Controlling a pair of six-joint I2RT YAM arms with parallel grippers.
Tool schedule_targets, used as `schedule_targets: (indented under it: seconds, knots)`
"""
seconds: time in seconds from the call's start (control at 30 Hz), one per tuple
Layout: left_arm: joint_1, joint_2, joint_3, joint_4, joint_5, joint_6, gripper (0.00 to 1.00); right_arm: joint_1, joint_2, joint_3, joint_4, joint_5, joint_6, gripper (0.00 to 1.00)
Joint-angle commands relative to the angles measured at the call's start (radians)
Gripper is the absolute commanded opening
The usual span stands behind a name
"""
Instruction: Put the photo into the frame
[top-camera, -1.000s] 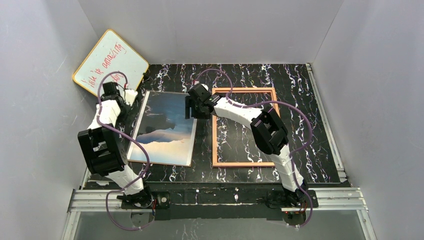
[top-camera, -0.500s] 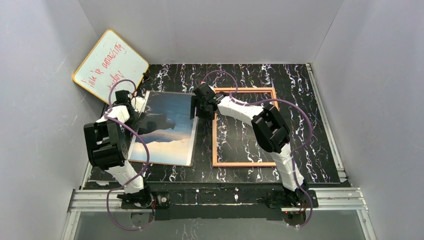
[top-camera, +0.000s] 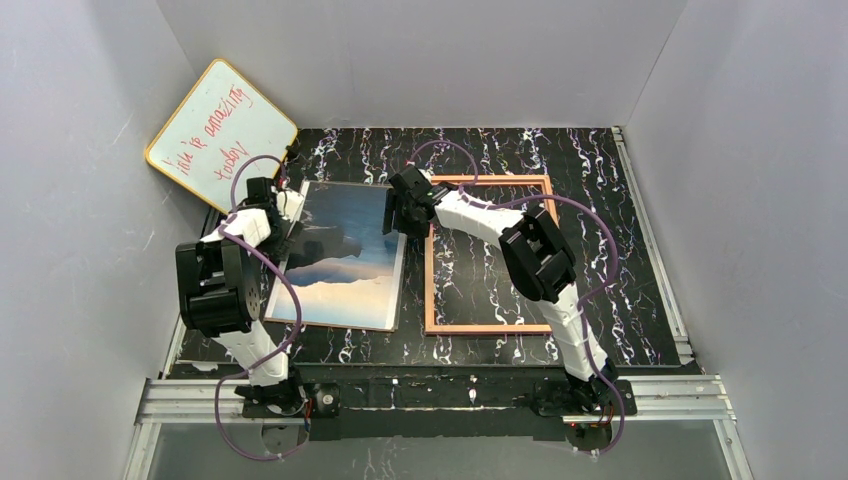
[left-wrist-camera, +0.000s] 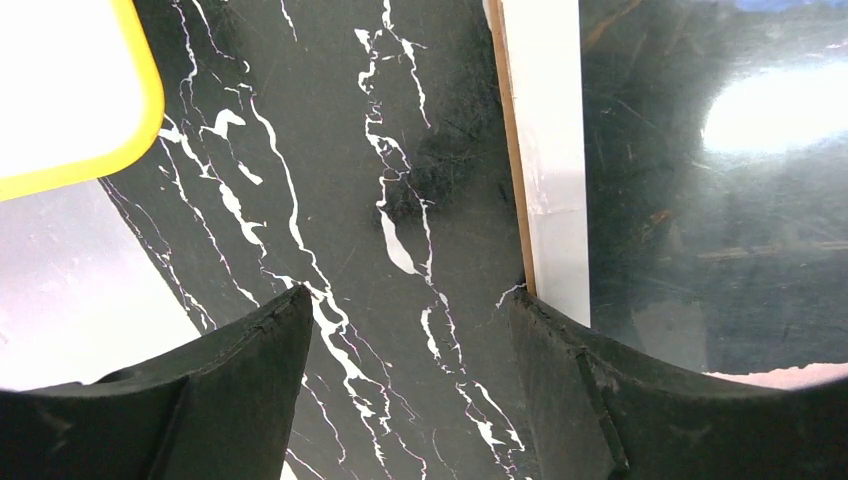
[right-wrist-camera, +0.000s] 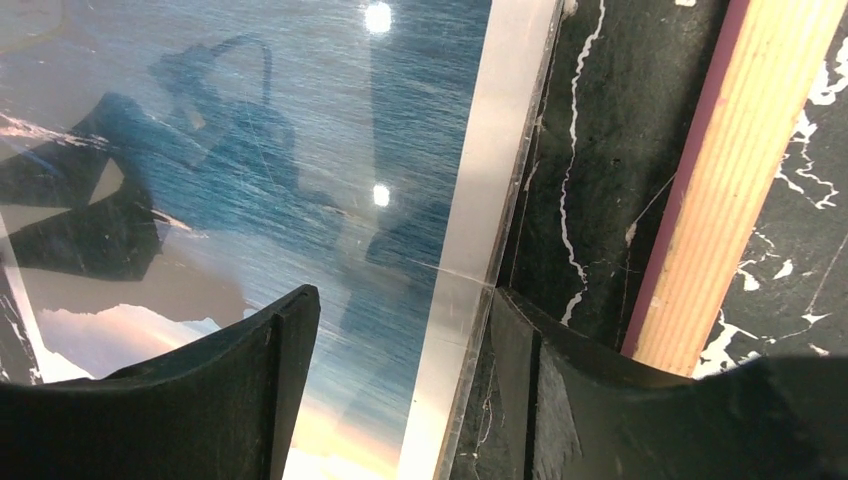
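Observation:
The photo (top-camera: 345, 255), a sea and orange-sky print, lies flat on the marble table left of the frame (top-camera: 430, 280), which also lies flat with table showing through it. My left gripper (top-camera: 288, 218) is open at the photo's left edge. In the left wrist view its right finger (left-wrist-camera: 620, 400) meets the photo's white border (left-wrist-camera: 550, 150), and only bare table lies inside the gripper (left-wrist-camera: 410, 310). My right gripper (top-camera: 395, 215) stands open astride the photo's right edge (right-wrist-camera: 480, 200), one finger over the print, the other outside it. The frame's wood-coloured rail (right-wrist-camera: 740, 170) runs just beyond.
A yellow-edged whiteboard (top-camera: 220, 125) with red writing leans in the far left corner, its corner (left-wrist-camera: 80, 90) close to my left gripper. Grey walls enclose the table on three sides. A narrow strip of black marble (right-wrist-camera: 590, 150) separates photo and frame.
The photo has slid right toward the frame and turned slightly. My left arm followed its left edge rightward, and the right gripper shifted a little right along the right edge.

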Motion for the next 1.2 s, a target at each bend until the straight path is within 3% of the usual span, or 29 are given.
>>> schedule_targets:
  seconds: [0.0,0.63,1.17]
  knots:
    - [-0.016,0.004,-0.013,-0.046,0.034,-0.019,0.7,-0.001,0.034,0.019,0.008,-0.026,0.016,0.71]
    - [-0.073,0.04,-0.078,-0.004,-0.024,0.024,0.71,-0.004,-0.093,-0.045,0.145,-0.179,0.086,0.61]
    - [-0.114,0.045,-0.104,0.004,-0.05,0.032,0.71,0.056,-0.113,0.035,-0.003,-0.114,0.031,0.61]
